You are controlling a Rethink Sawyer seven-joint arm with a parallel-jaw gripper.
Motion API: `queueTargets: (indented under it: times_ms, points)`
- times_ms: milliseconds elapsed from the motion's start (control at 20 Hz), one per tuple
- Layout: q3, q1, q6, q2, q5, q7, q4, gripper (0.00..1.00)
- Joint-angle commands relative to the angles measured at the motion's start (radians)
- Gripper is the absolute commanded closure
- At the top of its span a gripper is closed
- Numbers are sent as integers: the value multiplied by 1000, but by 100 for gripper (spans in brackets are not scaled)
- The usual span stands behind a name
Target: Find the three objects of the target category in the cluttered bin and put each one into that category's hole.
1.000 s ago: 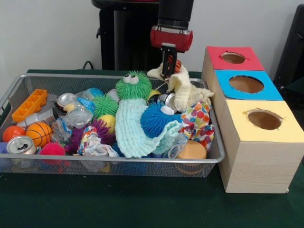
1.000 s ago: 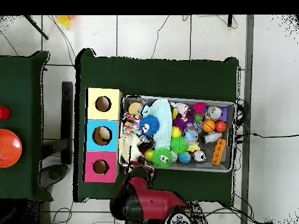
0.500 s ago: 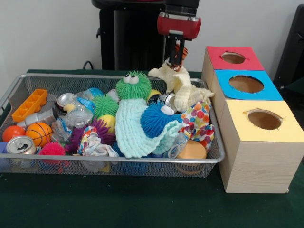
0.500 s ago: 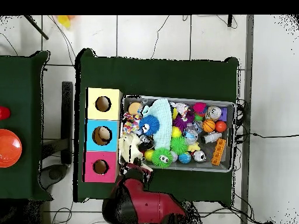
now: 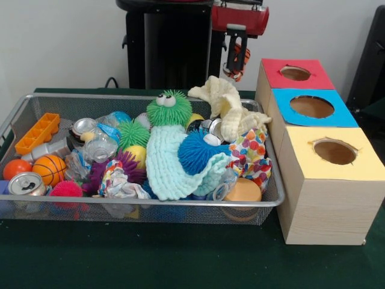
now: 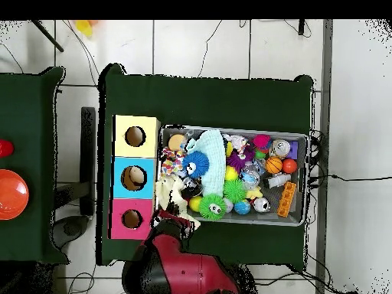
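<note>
gripper (image 5: 236, 60) clamped on tiger plush (image 5: 240, 62); we see it lifted clear above bin (image 5: 150, 97) rim, 1 o'clock of cream cloth (image 5: 231, 111) | red-topped hole (image 5: 295, 73) at its 3 o'clock

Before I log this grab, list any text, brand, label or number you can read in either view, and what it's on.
None can be read.
Silver can at the corner of the wire basket: only its top shows, no label.
Red, blue and yellow boxes: plain coloured tops with holes, no writing.
Gripper, holding the striped tiger: its red housing shows no marking.
</note>
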Motion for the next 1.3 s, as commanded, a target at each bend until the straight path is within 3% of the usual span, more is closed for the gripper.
queueTargets:
  times_ms: [50, 350, 700, 1300]
  points:
    - [42, 25, 120, -35, 89, 168, -15, 100]
    - [25, 81, 96, -10, 143, 187, -15, 100]
    - [56, 76, 76, 12, 180, 202, 1, 100]
    - [62, 135, 67, 25, 280, 229, 21, 100]
